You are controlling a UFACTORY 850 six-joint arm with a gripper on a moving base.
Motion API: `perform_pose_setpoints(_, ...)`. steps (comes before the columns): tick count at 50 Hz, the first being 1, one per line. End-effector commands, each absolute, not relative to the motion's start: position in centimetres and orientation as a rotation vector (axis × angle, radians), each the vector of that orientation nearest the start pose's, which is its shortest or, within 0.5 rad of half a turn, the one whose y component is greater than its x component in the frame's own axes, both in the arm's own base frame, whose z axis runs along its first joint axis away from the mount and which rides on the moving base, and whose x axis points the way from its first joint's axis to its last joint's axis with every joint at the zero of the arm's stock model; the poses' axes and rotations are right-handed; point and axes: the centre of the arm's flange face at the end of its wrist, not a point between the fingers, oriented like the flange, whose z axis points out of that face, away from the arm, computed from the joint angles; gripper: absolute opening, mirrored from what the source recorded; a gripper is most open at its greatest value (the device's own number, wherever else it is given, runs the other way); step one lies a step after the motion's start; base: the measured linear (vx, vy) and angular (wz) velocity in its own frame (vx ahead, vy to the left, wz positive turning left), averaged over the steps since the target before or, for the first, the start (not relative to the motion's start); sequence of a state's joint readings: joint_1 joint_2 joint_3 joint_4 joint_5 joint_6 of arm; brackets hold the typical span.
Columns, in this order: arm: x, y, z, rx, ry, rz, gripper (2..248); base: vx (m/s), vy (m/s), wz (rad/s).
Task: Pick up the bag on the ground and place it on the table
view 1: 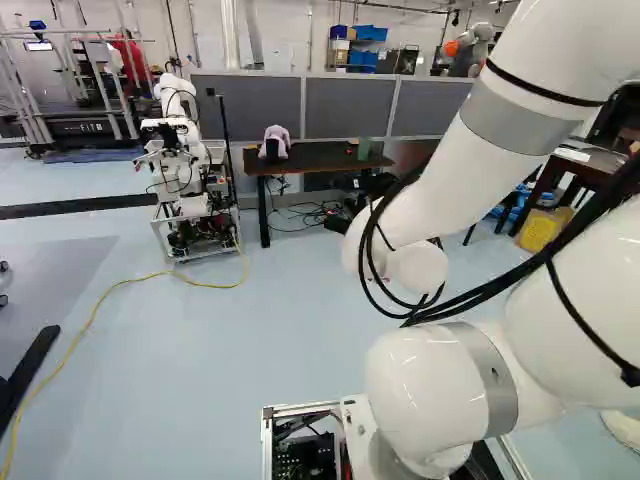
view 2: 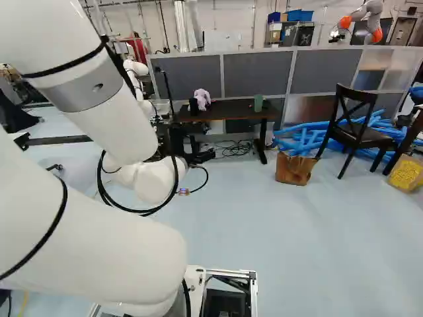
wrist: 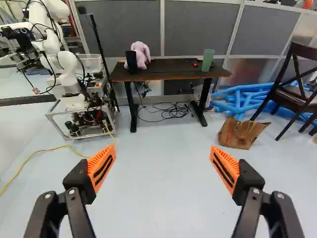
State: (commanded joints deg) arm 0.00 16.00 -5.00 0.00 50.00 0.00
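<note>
Brown paper bag point(wrist: 238, 134) upright on pale floor point(wrist: 163, 178), ahead of end effector point(view 2: 200, 142), between dark bench point(wrist: 171, 72) and wooden chair point(wrist: 297, 94). Blue tubes point(wrist: 242, 101) behind bag. End effector open, orange pads point(wrist: 101, 168) wide apart, nothing between them. Bench holds pink plush toy point(wrist: 141, 53), black cup point(wrist: 131, 62), green cup point(wrist: 207, 60).

The white arm point(view 2: 99, 231) filled much of the left of the right base view. A brown paper bag point(view 2: 295, 170) stood on the floor point(view 2: 297, 244) near a dark chair point(view 2: 360, 135). A table point(view 2: 231, 109) held a plush toy point(view 2: 202, 98), a black cup point(view 2: 193, 106) and a green cup point(view 2: 258, 103).
</note>
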Motion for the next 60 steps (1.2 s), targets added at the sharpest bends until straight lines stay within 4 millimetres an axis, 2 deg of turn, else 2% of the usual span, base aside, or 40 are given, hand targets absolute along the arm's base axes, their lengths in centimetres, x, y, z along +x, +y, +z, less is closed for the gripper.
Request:
perform_pose_setpoints(12, 27.03, 0.00, 36.56, -2.558, 0.000, -1.824, 247, 0.122, -0.058, -0.067)
perform_pose_setpoints(46, 27.03, 0.00, 36.56, -2.558, 0.000, -1.824, 247, 0.135, -0.113, -0.335)
perform_pose_setpoints(60, 27.03, 0.00, 36.56, -2.558, 0.000, -1.824, 247, 0.163, -0.053, -0.035)
